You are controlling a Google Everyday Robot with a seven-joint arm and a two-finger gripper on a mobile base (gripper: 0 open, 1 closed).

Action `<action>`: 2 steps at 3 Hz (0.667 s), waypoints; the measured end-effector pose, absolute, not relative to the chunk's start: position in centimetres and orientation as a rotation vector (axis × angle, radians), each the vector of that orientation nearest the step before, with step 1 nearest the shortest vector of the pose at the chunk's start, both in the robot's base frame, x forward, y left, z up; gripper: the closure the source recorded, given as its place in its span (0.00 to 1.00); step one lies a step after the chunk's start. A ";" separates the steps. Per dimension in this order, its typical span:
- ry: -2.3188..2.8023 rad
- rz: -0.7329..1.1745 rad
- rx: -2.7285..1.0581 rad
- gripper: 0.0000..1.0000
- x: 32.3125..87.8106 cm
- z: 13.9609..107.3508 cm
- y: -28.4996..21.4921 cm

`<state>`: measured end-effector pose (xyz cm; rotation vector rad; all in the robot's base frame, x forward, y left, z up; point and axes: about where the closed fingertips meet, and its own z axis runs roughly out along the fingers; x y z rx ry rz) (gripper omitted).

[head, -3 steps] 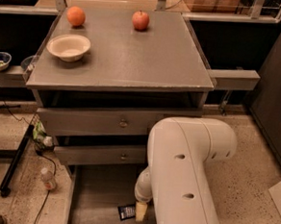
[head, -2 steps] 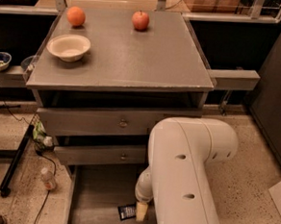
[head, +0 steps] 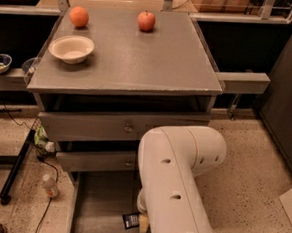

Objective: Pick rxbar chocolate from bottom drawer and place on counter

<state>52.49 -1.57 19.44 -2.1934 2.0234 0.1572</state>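
The bottom drawer (head: 97, 200) is pulled open at the bottom of the view, with a pale floor. The rxbar chocolate (head: 130, 220), a small dark wrapper, lies flat on that floor. My gripper (head: 142, 222) reaches down into the drawer right at the bar's right end, mostly hidden behind my white arm (head: 174, 180); one pale fingertip shows beside the bar. The counter (head: 125, 52) is the broad grey top of the cabinet above.
On the counter stand an orange (head: 79, 16), a red apple (head: 146, 21) and a cream bowl (head: 71, 48). Two shallower drawers (head: 125, 128) are above the open one. A narrow side shelf (head: 241, 81) juts right. A bottle (head: 50, 186) and cables lie on the floor to the left.
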 end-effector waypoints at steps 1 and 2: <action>2.015 0.185 -2.201 0.00 52.4 18.0 -0.5; 2.001 0.239 -2.190 0.00 53.8 12.4 1.3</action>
